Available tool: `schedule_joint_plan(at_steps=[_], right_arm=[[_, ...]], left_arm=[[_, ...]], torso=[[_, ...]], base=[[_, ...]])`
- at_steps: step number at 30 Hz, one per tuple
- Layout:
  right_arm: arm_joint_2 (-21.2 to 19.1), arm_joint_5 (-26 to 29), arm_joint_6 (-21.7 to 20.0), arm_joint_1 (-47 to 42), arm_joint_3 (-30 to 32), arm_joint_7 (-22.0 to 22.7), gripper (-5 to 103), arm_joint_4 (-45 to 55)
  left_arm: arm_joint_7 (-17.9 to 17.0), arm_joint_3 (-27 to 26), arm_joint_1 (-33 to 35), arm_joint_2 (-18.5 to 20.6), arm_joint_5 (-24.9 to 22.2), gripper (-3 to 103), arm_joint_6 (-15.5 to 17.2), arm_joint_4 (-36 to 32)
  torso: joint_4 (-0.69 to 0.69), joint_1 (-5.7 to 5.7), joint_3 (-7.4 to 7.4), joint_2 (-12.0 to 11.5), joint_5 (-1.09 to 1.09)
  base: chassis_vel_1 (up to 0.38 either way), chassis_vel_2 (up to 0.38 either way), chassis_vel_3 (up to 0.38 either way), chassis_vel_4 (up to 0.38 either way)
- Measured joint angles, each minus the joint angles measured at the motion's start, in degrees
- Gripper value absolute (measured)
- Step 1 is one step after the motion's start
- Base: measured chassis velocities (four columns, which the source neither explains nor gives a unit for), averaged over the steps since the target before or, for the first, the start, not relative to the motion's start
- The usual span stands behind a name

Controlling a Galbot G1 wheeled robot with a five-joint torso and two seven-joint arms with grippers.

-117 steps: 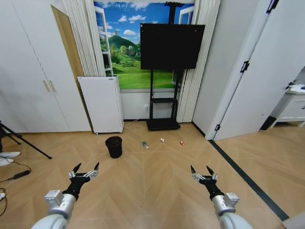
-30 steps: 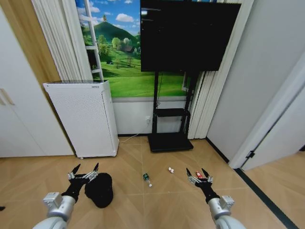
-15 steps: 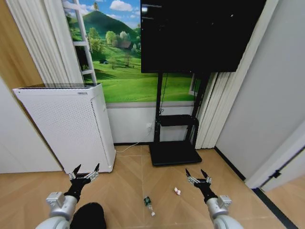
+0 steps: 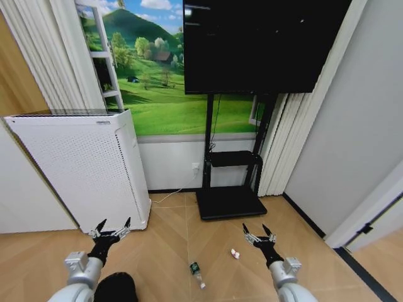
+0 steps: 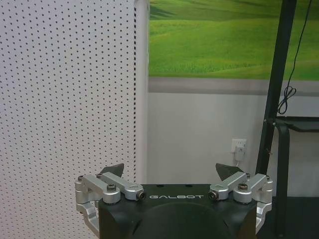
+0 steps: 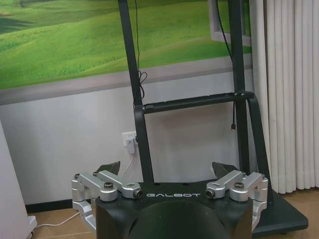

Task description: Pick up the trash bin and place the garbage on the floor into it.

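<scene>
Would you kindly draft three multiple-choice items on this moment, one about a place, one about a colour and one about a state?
1. The trash bin sits
A. beside the left arm
B. under the TV stand
C. by the door

2. The bottle has a label that is
A. blue
B. green
C. yellow

3. The left gripper and right gripper are
A. both shut
B. both open, empty
C. holding litter

Answers: 1 A, the bin's black rim shows at the frame's bottom next to that arm; 2 B, green band shows; 3 B, fingers spread in the wrist views too.
</scene>
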Motion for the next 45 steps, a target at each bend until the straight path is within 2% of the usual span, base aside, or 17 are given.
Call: schedule_joint_plan(at_steps=[26, 45], right_arm=[[-0.07, 0.24, 1.57, 0.03, -0.41, -0.25, 100, -2.25], [0.40, 0.67, 1.97, 0.41, -0.01, -0.26, 100, -2.91]], left_arm=[[0.44, -0.05, -0.51, 0.05, 0.66, 100, 0.02, 0.88], [0.58, 0.37, -1.76, 0.02, 0.57, 100, 0.16, 2.22]], torso=[[0.00, -2.88, -4.18, -7.01, 0.00], [0.00, -4.54, -6.97, -11.46, 0.00]], base=[[0.000, 0.000, 0.000, 0.000], [0.000, 0.000, 0.000, 0.000]])
